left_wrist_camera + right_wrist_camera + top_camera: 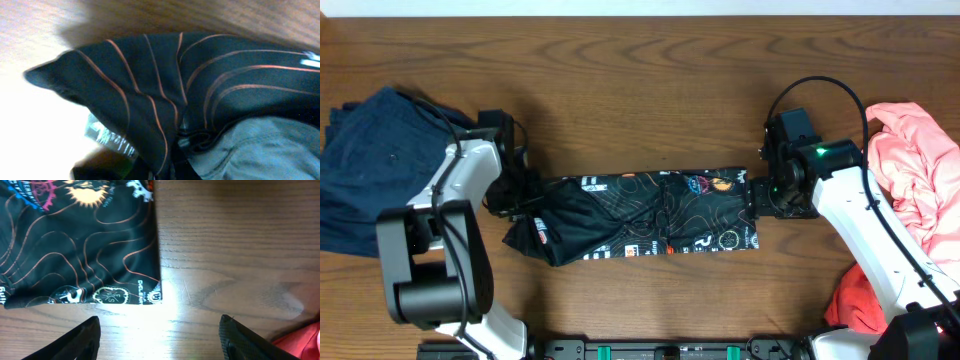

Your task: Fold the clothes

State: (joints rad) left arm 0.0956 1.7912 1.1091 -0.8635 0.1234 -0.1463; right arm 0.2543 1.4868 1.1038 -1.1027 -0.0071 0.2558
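The black jersey (650, 215) with orange contour lines and logos lies as a long folded strip across the middle of the table. My left gripper (517, 196) is at its left end. In the left wrist view the jersey (150, 85) fills the frame, lifted and bunched into the jaws, which it hides; they look shut on it. My right gripper (160, 332) is open and empty over bare wood, just off the jersey's right corner (150, 292). The coral-pink garment (920, 170) lies crumpled at the far right.
A navy blue garment (360, 170) lies heaped at the far left. The wooden table (650, 90) is bare behind the jersey. An edge of the pink garment shows in the right wrist view (305, 340). A black rail runs along the front edge (650, 350).
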